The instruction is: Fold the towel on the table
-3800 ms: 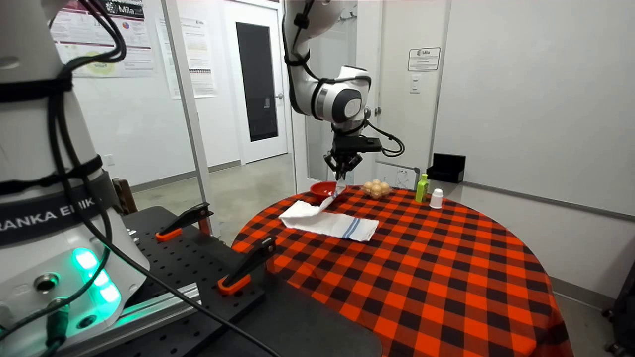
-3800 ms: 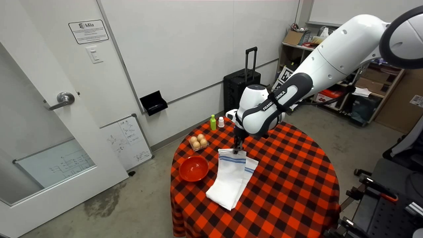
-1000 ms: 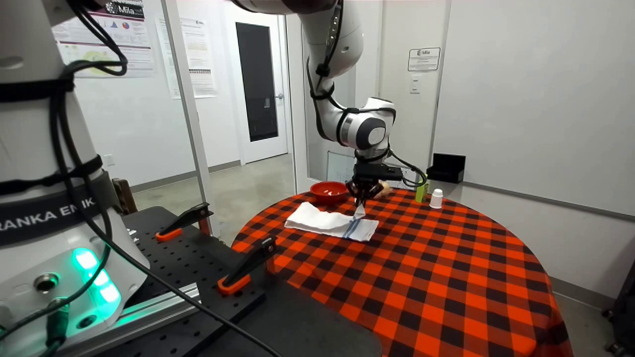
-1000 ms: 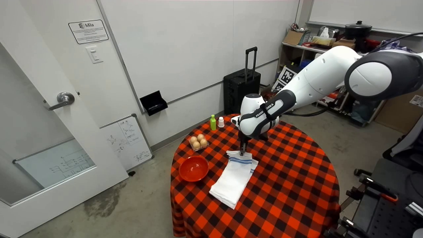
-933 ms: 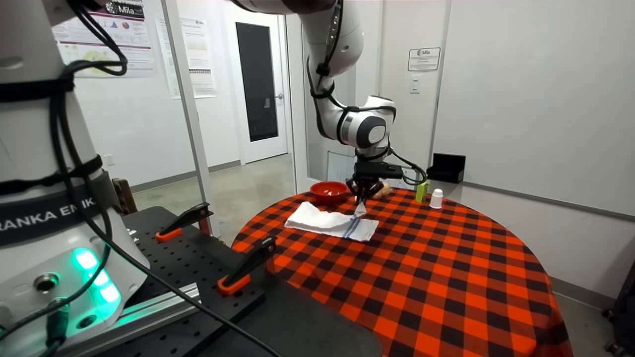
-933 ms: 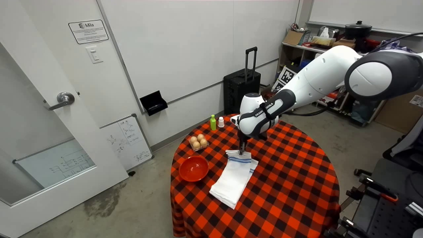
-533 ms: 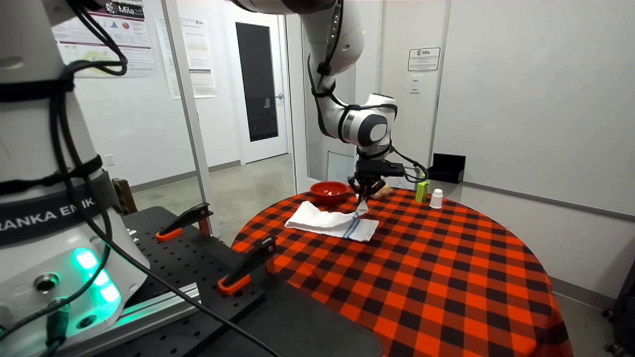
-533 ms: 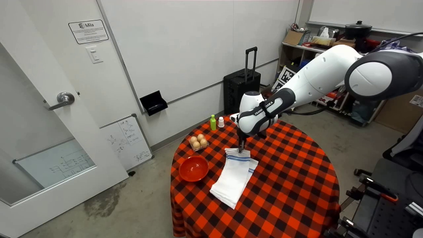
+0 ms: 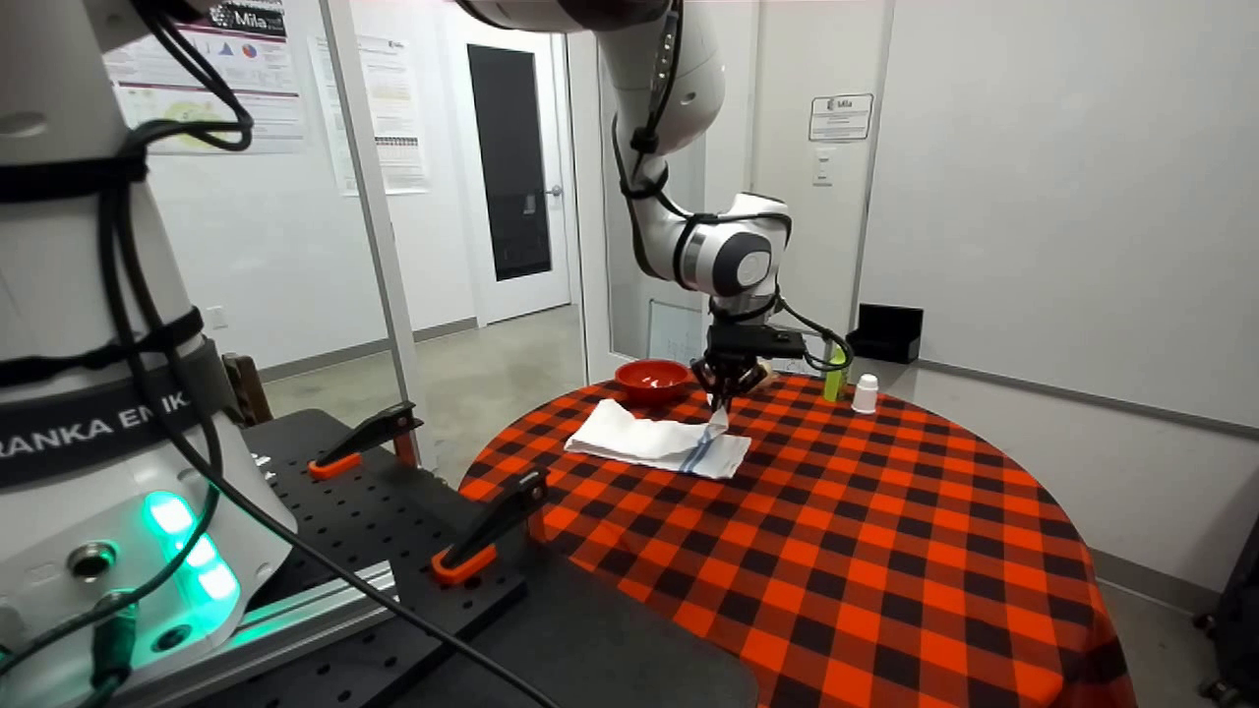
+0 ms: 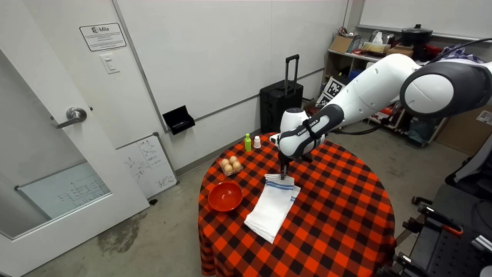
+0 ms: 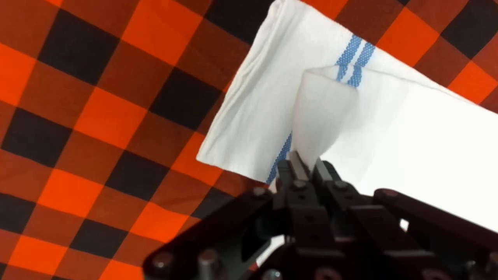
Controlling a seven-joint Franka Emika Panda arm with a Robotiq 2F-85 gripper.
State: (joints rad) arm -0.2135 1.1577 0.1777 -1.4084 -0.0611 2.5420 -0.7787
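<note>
The pincer [image 11: 310, 169] is clamped on one end of the white towel [image 10: 269, 211], pinching the top layer a little above the rest, which lies doubled over (blue stripes showing on both layers) on the round checked surface [image 10: 330, 215]. Near the towel I can see a red bowl [image 10: 225, 196], and close to that a pack of eggs [image 10: 228, 168], with a green bottle [image 10: 248, 143] and a small white container [image 10: 257, 142] standing side by side beyond.

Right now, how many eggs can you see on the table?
4, in the clear tray near the red bowl, in an exterior view: upper-left egg, upper-right egg, lower-left egg, lower-right egg. More could be hidden beneath.
</note>
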